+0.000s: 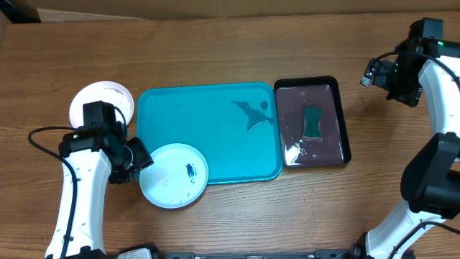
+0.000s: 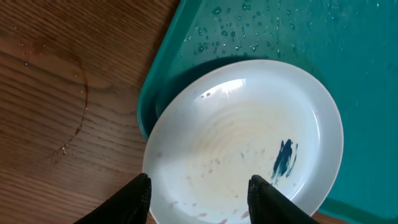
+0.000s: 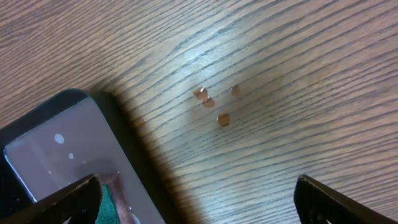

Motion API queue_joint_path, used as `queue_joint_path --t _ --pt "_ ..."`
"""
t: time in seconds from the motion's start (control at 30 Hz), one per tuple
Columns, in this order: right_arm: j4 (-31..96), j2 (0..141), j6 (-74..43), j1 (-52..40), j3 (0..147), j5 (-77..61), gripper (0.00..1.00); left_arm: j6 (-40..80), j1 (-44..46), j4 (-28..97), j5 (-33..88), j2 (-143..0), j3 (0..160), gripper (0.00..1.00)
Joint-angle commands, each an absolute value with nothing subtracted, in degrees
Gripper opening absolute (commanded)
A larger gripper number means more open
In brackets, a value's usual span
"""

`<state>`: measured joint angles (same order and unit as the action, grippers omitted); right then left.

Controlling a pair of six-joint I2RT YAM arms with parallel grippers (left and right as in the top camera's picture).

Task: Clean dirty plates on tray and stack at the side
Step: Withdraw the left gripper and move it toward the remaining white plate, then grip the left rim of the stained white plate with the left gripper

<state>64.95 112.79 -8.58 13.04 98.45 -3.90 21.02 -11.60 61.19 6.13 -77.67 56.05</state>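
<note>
A pale plate point(image 1: 173, 175) with a dark blue smear lies on the front left corner of the turquoise tray point(image 1: 215, 108), hanging over its edge. In the left wrist view the plate point(image 2: 236, 137) fills the middle, resting on the tray point(image 2: 348, 56). My left gripper point(image 1: 146, 162) is open at the plate's left rim, and its fingers point(image 2: 199, 199) hover above the near rim without closing. A white plate point(image 1: 108, 97) lies on the table to the left, partly hidden by my left arm. No yellow-green rimmed plate shows. My right gripper point(image 1: 372, 73) is open and empty point(image 3: 199, 199) over bare wood.
A black tray point(image 1: 341, 119) holding water and a green sponge point(image 1: 313, 122) stands right of the turquoise tray; its corner point(image 3: 62, 137) shows in the right wrist view. Water drops lie on the turquoise tray and the wood point(image 3: 214, 102).
</note>
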Motion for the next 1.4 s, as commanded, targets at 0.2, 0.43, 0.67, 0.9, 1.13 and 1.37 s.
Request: queue_joint_path --t 0.2,0.43,0.67,0.9,1.13,1.37 --pt "64.62 112.09 -8.71 13.26 98.8 -3.7 1.0 21.45 -11.22 56.47 4.16 -77.58 48.42 0.49" --pt "64.62 112.09 -8.73 13.26 98.8 -3.7 1.0 21.47 -11.22 55.22 3.66 -77.58 48.03 0.49" --pt "64.64 112.09 -8.73 13.26 98.8 -3.7 1.0 21.43 -11.22 55.51 4.03 -77.58 48.03 0.49" --pt "64.64 112.09 -8.73 13.26 98.8 -3.7 1.0 21.43 -11.22 55.18 3.88 -77.58 48.16 0.51" --pt "64.62 112.09 -8.71 13.26 98.8 -3.7 1.0 21.43 -11.22 55.68 4.05 -77.58 48.29 0.53" --pt "64.62 112.07 -8.71 13.26 98.8 -3.7 1.0 21.43 -11.22 55.66 4.05 -77.58 48.29 0.54"
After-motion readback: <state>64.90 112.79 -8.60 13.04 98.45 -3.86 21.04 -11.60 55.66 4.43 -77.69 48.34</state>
